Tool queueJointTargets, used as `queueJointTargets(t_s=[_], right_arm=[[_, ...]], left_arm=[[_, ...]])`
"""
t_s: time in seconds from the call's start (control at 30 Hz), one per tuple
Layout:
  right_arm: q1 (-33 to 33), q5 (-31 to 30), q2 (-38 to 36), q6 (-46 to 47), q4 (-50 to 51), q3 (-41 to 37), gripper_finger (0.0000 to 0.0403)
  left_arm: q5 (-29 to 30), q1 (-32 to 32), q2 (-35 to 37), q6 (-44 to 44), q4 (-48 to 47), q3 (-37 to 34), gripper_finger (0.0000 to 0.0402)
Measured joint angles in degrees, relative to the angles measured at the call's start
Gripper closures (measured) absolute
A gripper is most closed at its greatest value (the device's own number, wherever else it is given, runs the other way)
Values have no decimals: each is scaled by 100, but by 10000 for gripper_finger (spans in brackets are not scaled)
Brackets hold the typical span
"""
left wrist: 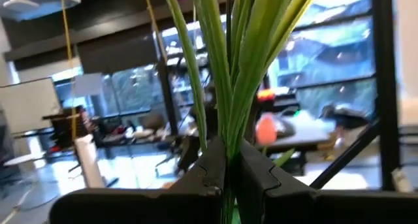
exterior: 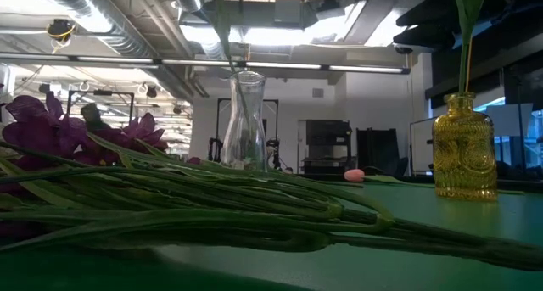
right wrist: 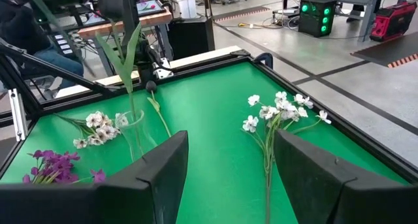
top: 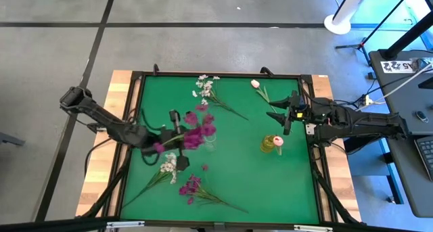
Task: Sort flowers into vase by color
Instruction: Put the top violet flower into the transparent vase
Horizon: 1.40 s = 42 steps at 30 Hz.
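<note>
Green stems (left wrist: pixel 225 74) rise right before us, squeezed tight in our left gripper (left wrist: pixel 228 175), holding the purple flower (top: pixel 197 132) above the clear vase (exterior: pixel 244 121). Our right gripper (right wrist: pixel 228 168) waits open by the yellow vase (top: pixel 269 143).

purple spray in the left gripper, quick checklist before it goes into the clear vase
1. Left gripper shut on the purple spray: ok.
2. Stems run straight up from the fingers: ok.
3. Clear vase upright: ok.
4. Stem tip lined up with the vase mouth: cannot tell.
5. Right gripper open, off to the side by the yellow vase: ok.
</note>
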<state>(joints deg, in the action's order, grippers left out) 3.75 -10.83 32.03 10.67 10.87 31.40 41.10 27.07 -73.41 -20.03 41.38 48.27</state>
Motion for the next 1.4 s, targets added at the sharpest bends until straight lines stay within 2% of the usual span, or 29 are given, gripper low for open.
queueJointTargets(t_s=[0.13, 0.27, 0.43, 0.53, 0.67, 0.8, 0.9, 1.17, 1.4], right_arm=[[0, 0, -1, 3, -2, 0, 181], [0, 0, 0, 3, -4, 0, 181], [0, 0, 0, 3, -4, 0, 181], [0, 0, -1, 3, -7, 0, 181], [0, 0, 0, 90, -4, 0, 181], [0, 1, 0, 97, -4, 0, 181], [0, 0, 0, 97, -4, 0, 181], [0, 0, -1, 97, 2, 0, 181], [0, 2, 22, 99, -1, 0, 181]], left_arm=[[175, 374, 198, -31, -33, 0, 392], [659, 717, 173, -125, -123, 0, 392], [1124, 917, -44, 460, -629, 0, 392], [1335, 899, -326, 810, -527, -123, 392], [1563, 806, -742, 907, 343, -429, 392], [1472, 616, -1157, 471, 1959, -695, 392], [1525, 423, -1470, 50, 2667, -761, 392], [1534, -43, -1704, -10, 2895, -761, 392], [1448, -62, -1701, -382, 3349, -761, 392]])
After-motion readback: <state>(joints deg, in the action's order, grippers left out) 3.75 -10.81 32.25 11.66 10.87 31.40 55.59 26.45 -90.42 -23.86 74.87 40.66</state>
